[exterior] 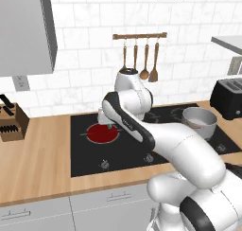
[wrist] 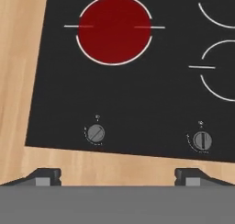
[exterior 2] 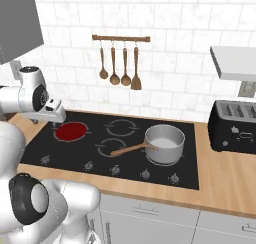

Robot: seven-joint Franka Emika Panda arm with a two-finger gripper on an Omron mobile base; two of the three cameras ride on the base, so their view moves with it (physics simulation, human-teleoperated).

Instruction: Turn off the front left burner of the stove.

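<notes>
Burner (exterior: 102,133) glows red on the stove (exterior: 85,159) in the left base view, under the arm. Right base view: same, hand hovering beside it. Hand view: gripper (wrist: 117,176) spread wide, empty; leftmost knob (wrist: 95,133) sits just ahead, toward its left finger, burner farther beyond.

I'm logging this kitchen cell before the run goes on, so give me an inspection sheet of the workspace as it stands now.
Surface: wooden counter around the stove, a flat black glass cooktop.
Job's things: left burner glows red, so it is on; the leftmost knob has its slot turned to a slant, the next knob stands upright.
Clutter: steel pot with a wooden handle on a right-hand zone; black toaster; knife block.
End effector: end effector open, above the counter edge in front of the knobs, touching nothing.
Cables: nothing seen.
Surroundings: white tile wall, utensil rail with hanging spoons.
</notes>
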